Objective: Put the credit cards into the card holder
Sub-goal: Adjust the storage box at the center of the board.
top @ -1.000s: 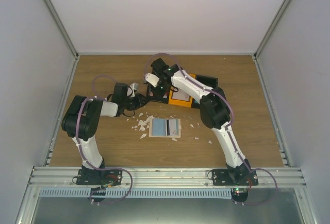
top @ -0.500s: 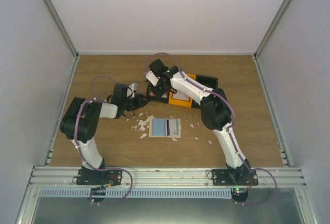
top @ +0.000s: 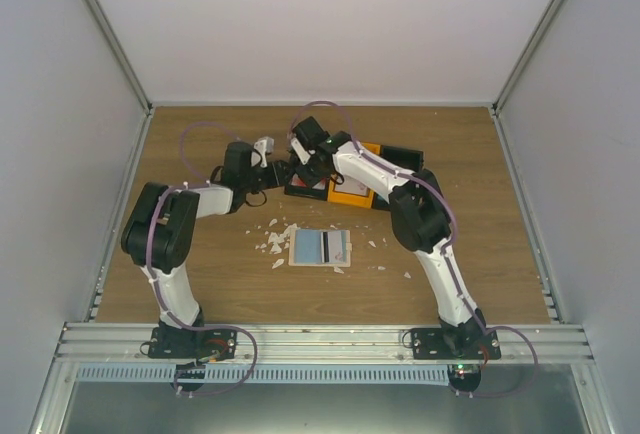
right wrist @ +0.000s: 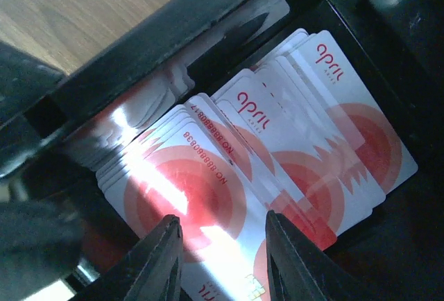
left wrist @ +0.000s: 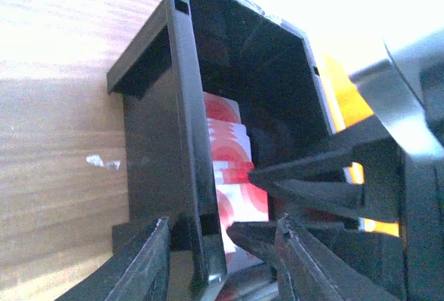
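Red-and-white plastic credit cards (right wrist: pixel 298 155) lie fanned in a stack inside the black plastic bin (left wrist: pixel 149 148), far centre of the wooden table (top: pixel 480 154).
I see the right gripper (right wrist: pixel 220 221) low over them, jaws parted, nothing held. The left gripper (left wrist: pixel 223 220) stands parted astride one bin wall.

"april" — on the credit cards (right wrist: pixel 347 124)
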